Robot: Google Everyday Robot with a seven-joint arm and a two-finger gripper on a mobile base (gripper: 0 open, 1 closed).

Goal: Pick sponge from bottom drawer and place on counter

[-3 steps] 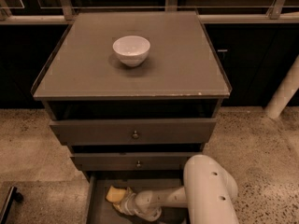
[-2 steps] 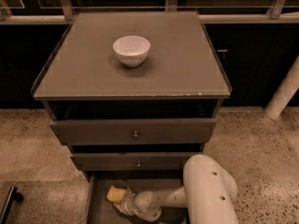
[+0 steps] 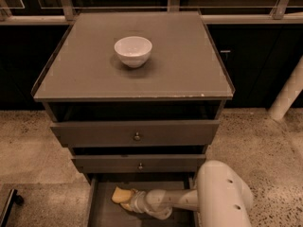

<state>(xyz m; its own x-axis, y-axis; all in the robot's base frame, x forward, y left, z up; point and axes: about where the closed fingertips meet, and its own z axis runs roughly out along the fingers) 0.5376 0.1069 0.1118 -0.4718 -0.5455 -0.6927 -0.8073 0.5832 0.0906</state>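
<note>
The pale-yellow sponge (image 3: pixel 120 195) is held in my gripper inside the open bottom drawer (image 3: pixel 102 214), near its back left. My gripper (image 3: pixel 129 202) reaches into the drawer from the right and its tip is right at the sponge, partly covering the sponge's right side. The white arm (image 3: pixel 220 193) bends down beside the cabinet at the lower right. The grey counter (image 3: pixel 180 60) is the cabinet's top, well above the gripper.
A white bowl (image 3: pixel 133 50) stands on the counter, left of centre towards the back. The two upper drawers with knobs (image 3: pixel 137 136) (image 3: pixel 140 166) overhang the back of the bottom drawer. A white post (image 3: pixel 288 94) stands on the speckled floor at right.
</note>
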